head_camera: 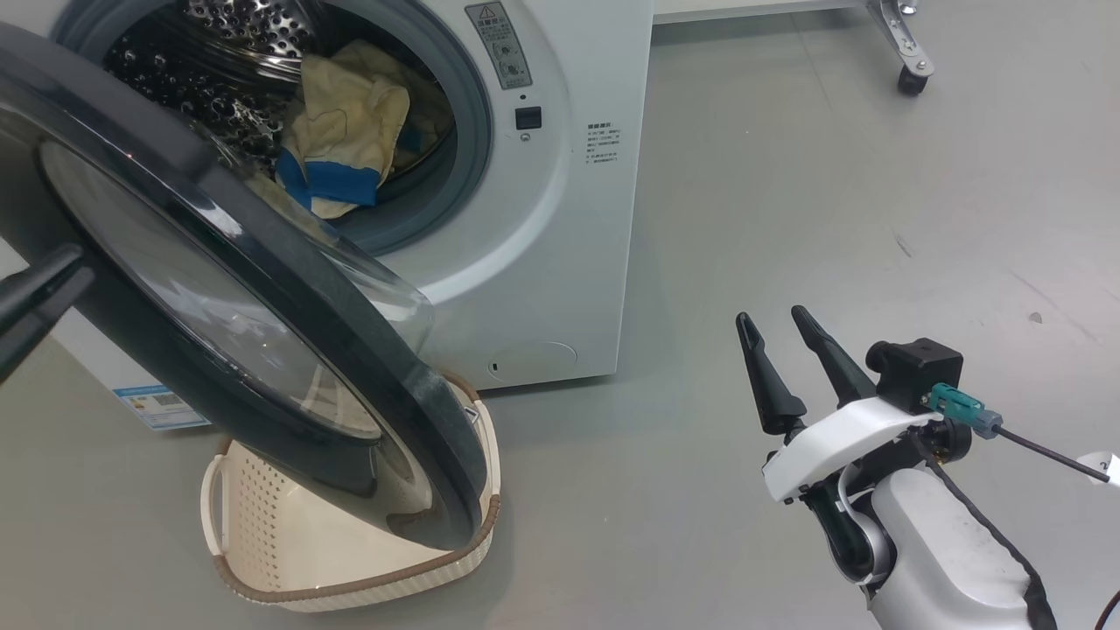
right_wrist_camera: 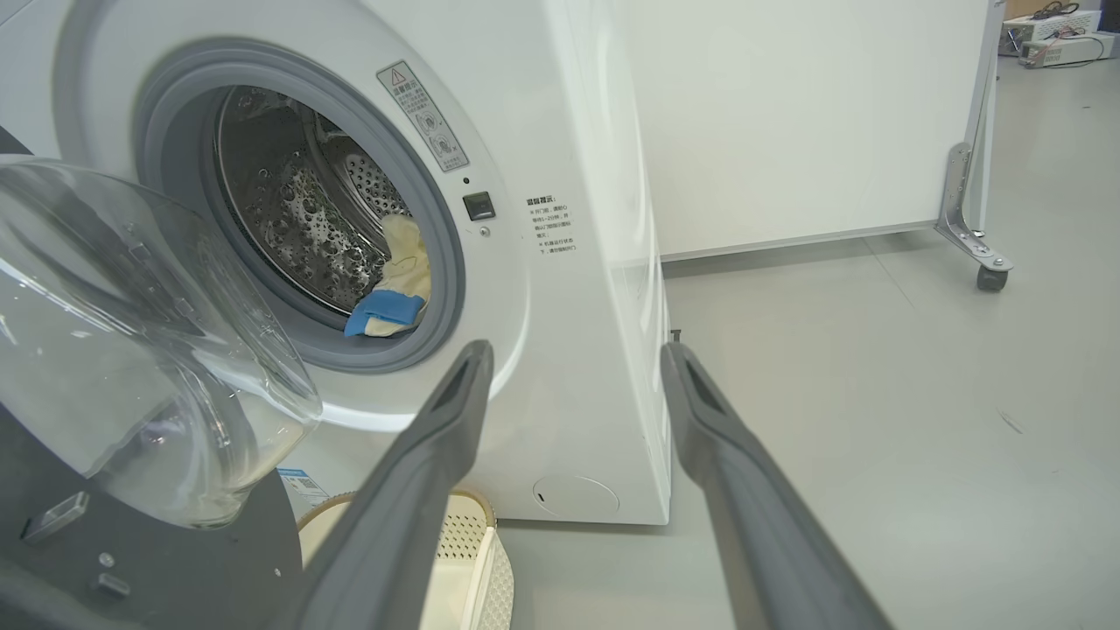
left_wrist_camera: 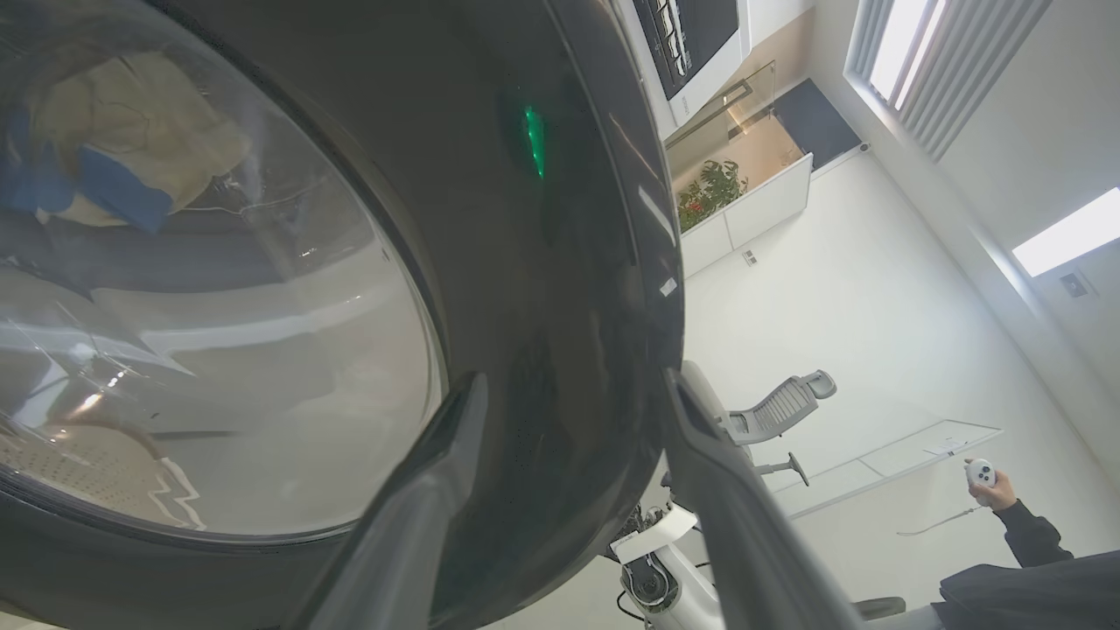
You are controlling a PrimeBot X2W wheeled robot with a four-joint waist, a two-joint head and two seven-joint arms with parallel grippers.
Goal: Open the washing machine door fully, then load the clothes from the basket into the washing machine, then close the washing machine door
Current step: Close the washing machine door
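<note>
Well, the washing machine (head_camera: pixel 560 262) is standing up and to the left of the right claw (head_camera: pixel 772 317). Its round hole is showing a shiny steel drum (head_camera: pixel 201 79) full of little holes. The clothes (head_camera: pixel 346 131) are lying in that drum in one soft heap, and I cannot tell how many pieces are in it. They are looking pale yellow with bright blue bands. One blue band is hanging down at the front, by the grey rubber ring (head_camera: pixel 477 122).

The basket (head_camera: pixel 262 525) is sitting on the floor (head_camera: pixel 787 175), to the left of the right claw and under the low edge of the door. The part of its inside that is showing is bare cream plastic with tiny holes, and a brown rim is running around its top.

The washing machine door (head_camera: pixel 332 324) is hanging partly open, right in front of the left claw (left_wrist_camera: pixel 569 394). It is looking big and round, with a wide shiny black rim and a clear glass bowl bulging out of the middle.

The left claw is standing spread wide, with the door's black rim showing between its two fingers. I cannot tell if it is touching the door. The right claw is spread wide too, holding nothing, well apart from the machine.

I am counting one machine, one door, one basket, one heap of clothes and two claws.
</note>
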